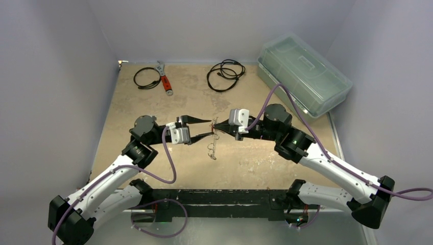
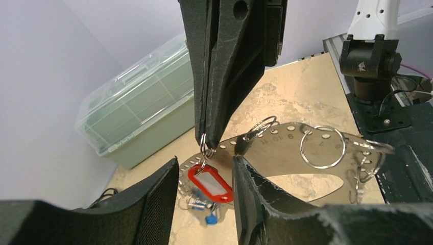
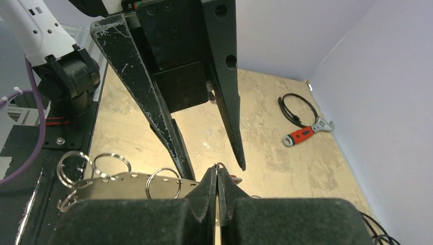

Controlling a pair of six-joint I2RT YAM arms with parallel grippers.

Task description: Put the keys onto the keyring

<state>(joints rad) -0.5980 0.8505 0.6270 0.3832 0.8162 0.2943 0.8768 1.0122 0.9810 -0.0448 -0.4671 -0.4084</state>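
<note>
Right tool [image 3: 218, 172]: fingers pressed together, pinching a small split ring [image 2: 207, 150] at their very tips. Tool is raised above the desk [image 1: 286, 163] and points toward my left side.

Left tool [image 2: 205, 164]: fingers spread. It meets the right tool tip to tip over the middle of the desk. Its two fingers stand either side of the right tool's tip and the pinched ring. No contact with either that I can make out.

Below the pinched ring hangs a red tag [image 2: 210, 185] with a pale insert. Under the tag is a small cluster of keys [image 2: 207, 212]: silver metal and one blue head. They dangle clear of the desk.

Keyring [image 2: 286, 140]: curved grey metal strip, punched with holes and stamped with numbers, carrying several larger split rings. Its near end sits just beside the pinched ring; I cannot tell whether the two are linked. From above, the whole bunch droops below the meeting point of the tools.

Far edge of desk: red-handled wrench [image 1: 165, 80], with one black coiled cable [image 1: 147, 77] to its left and a second cable [image 1: 225, 75] to its right. Far right corner: pale green lidded box [image 1: 304, 74], shut.
</note>
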